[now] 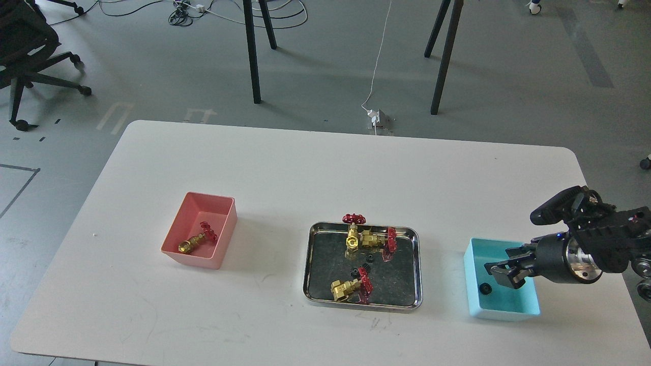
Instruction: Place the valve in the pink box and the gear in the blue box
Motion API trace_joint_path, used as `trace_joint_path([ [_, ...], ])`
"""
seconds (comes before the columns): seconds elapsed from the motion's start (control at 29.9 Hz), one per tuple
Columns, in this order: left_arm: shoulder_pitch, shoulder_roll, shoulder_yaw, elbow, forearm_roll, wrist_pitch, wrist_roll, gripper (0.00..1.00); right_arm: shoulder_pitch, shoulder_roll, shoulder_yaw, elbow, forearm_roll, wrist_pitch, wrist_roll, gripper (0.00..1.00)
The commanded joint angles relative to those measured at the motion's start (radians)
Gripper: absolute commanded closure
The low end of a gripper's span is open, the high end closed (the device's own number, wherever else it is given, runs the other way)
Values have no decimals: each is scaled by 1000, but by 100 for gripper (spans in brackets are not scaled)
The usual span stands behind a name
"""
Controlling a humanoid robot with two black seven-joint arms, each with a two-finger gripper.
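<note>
The blue box [501, 312] stands at the right of the table, and one black gear [485, 289] lies on its floor near the left wall. My right gripper [501, 262] hovers over this box with its fingers apart and nothing between them. The pink box [226, 223] stands at the left and holds one valve [196, 241]. Three more valves [354, 232] [379, 239] [351, 287] lie in the steel tray [311, 264], with two small gears [367, 259] [354, 274] between them. My left arm is out of view.
The tray sits mid-table between the two boxes. The white table's [325, 168] far half is bare. Beyond the table are black stand legs [253, 51], cables and an office chair [30, 56] on the floor.
</note>
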Motion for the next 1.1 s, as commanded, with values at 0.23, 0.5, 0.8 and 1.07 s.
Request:
trace_joint_path([
  [0.23, -87, -77, 66, 2, 9, -4, 12, 0, 51, 235, 528, -465, 494, -148, 3, 5],
  [0.5, -185, -201, 286, 127, 38, 0, 18, 0, 229, 405, 623, -908, 704, -340, 1, 5],
  [0.8, -185, -339, 330, 146, 208, 5, 18, 0, 294, 409, 607, -976, 1013, -476, 0, 4],
  [1.07, -184, -353, 329, 146, 208, 5, 17, 0, 298, 414, 590, -870, 1013, -526, 10, 1],
])
